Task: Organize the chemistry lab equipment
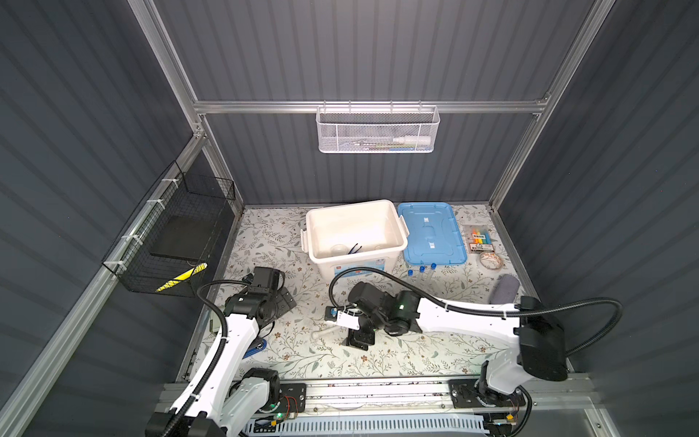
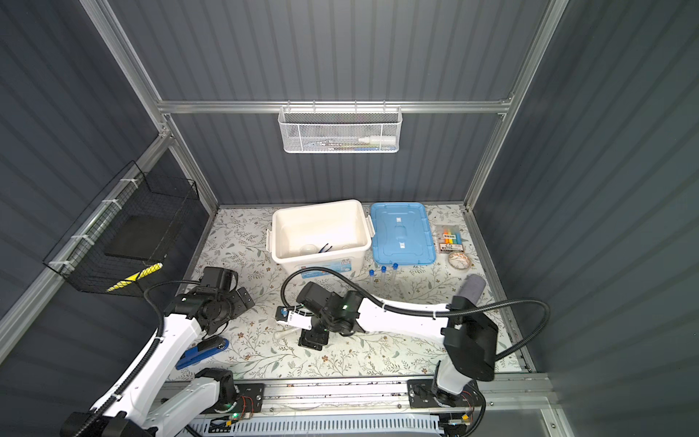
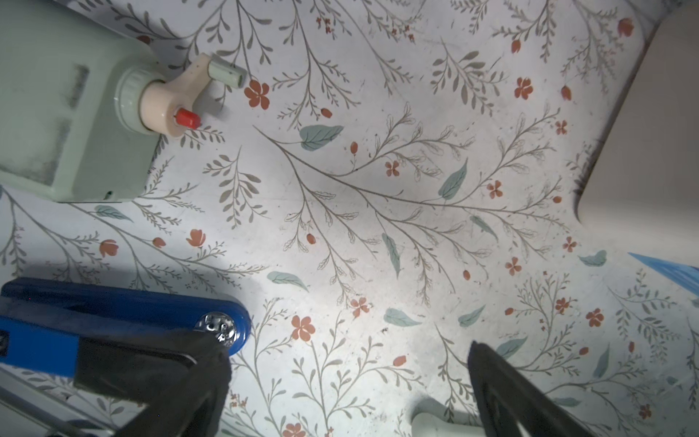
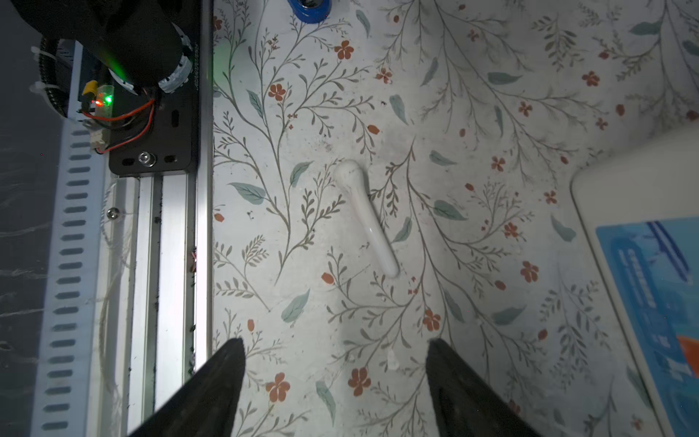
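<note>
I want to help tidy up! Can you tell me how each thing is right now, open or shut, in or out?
Box, open, lid off.
Lid, lying flat beside the box.
Tweezers, inside the box.
Tubes, blue caps on, outside the box.
Pestle, lying flat, not held.
Left gripper, jaws open, empty.
Right gripper, jaws open near the pestle, empty.
</note>
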Tool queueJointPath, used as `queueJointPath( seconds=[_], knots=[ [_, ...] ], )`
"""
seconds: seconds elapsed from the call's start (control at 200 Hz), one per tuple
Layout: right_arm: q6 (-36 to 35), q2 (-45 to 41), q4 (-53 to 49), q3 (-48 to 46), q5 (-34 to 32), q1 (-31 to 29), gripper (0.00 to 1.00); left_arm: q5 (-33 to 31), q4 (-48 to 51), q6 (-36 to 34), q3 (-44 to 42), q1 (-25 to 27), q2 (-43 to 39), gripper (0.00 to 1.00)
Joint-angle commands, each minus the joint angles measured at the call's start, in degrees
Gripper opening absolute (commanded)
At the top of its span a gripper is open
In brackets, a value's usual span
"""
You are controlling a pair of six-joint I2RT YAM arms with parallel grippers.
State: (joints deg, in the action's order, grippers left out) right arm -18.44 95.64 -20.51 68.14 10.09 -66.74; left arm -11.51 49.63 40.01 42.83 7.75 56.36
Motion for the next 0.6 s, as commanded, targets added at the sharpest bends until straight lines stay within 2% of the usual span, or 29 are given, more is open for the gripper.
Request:
queueJointPath(
  seconds=[0.0,0.24,0.425,0.515,0.595],
  knots=[
    [-3.1,6.0,2.7,5.1,2.6,-0.1,0.74,4.5,-1.8,-3.9,3.1,-1.9,2.1,1.0],
    [-5.5,15.7,2.7,10.8,4.5,-0.1,0.67,6.7,-3.6,-5.0,3.5,-4.4,4.5,1.0],
    [-6.6,19.1,2.9,12.1,4.8,-0.1,0.61,8.1,-3.7,-5.8,3.6,-5.3,4.9,1.0],
    [-7.5,20.7,2.3,12.9,3.1,-0.2,0.6,8.6,-3.8,-5.8,3.6,-5.4,4.7,1.0],
    [-7.6,22.2,3.0,13.7,-1.0,-0.2,0.56,9.4,-3.4,-5.4,4.0,-5.4,4.3,1.0]
  ],
)
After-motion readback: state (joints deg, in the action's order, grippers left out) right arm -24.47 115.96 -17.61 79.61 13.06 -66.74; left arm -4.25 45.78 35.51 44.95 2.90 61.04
